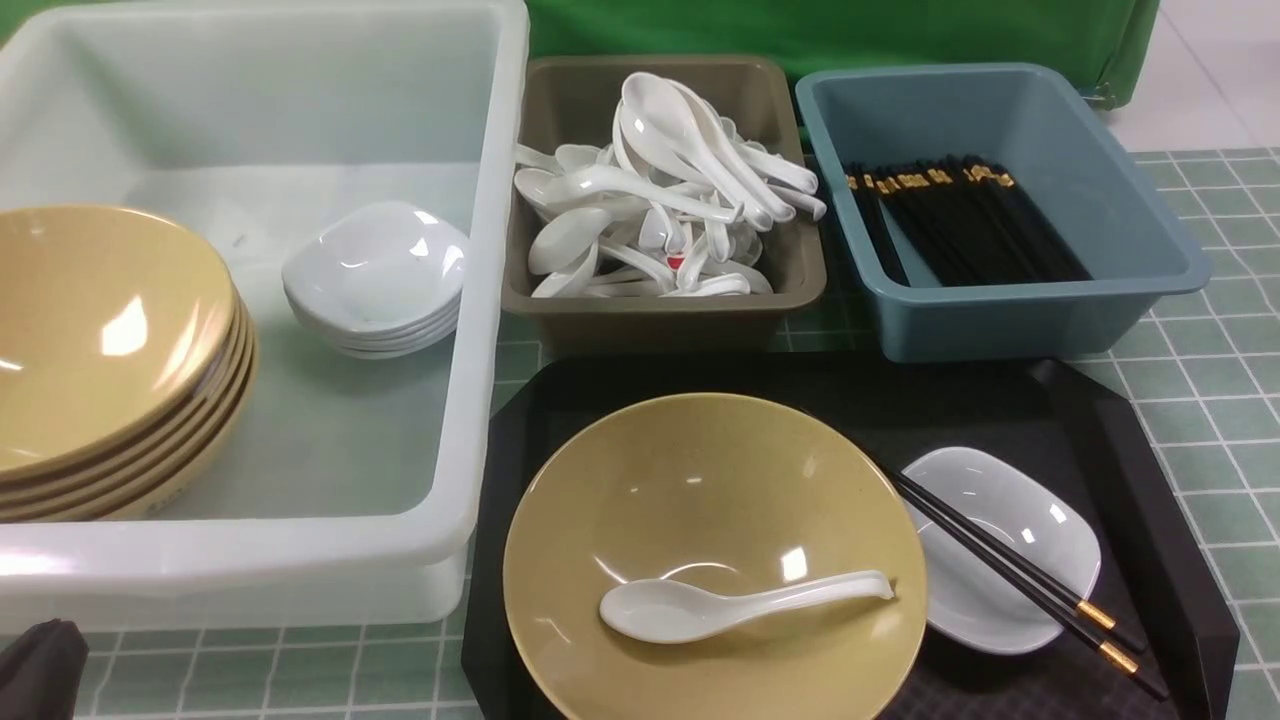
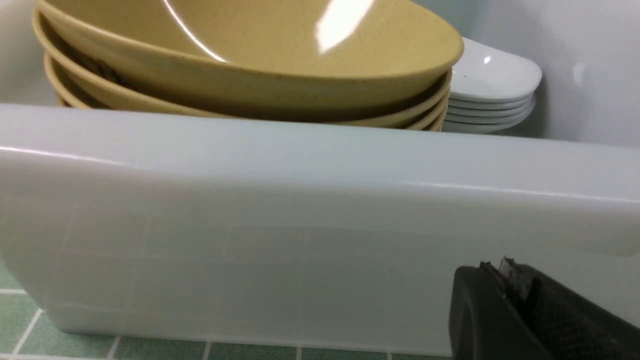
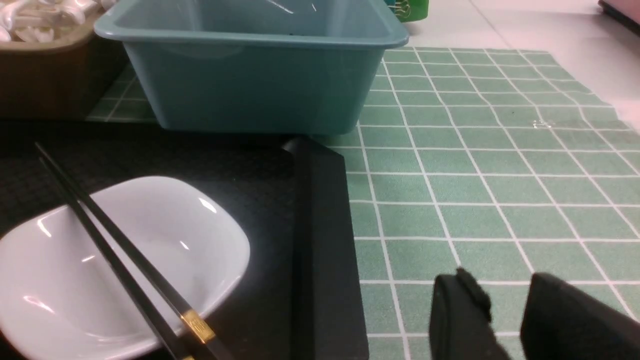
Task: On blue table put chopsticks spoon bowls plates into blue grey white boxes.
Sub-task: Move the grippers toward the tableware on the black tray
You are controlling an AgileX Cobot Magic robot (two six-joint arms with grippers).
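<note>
On the black tray (image 1: 1130,470) a yellow bowl (image 1: 720,470) holds a white spoon (image 1: 730,606). Beside it, a pair of chopsticks (image 1: 1010,570) (image 3: 120,260) lies across a white plate (image 1: 1040,530) (image 3: 165,230). The white box (image 1: 480,330) (image 2: 320,210) holds stacked bowls (image 1: 110,360) (image 2: 250,60) and stacked plates (image 1: 375,275) (image 2: 492,95). The grey box (image 1: 660,310) is full of spoons; the blue box (image 1: 1040,320) (image 3: 250,85) holds chopsticks. My left gripper (image 2: 497,266) is shut and empty, low outside the white box's near wall. My right gripper (image 3: 502,280) is open and empty over the blue table (image 3: 475,165), right of the tray.
A green cloth (image 1: 830,30) hangs behind the boxes. The tray's raised rim (image 3: 320,240) runs between the plate and my right gripper. Only a dark tip of the left gripper (image 1: 35,665) shows in the front view's lower left corner.
</note>
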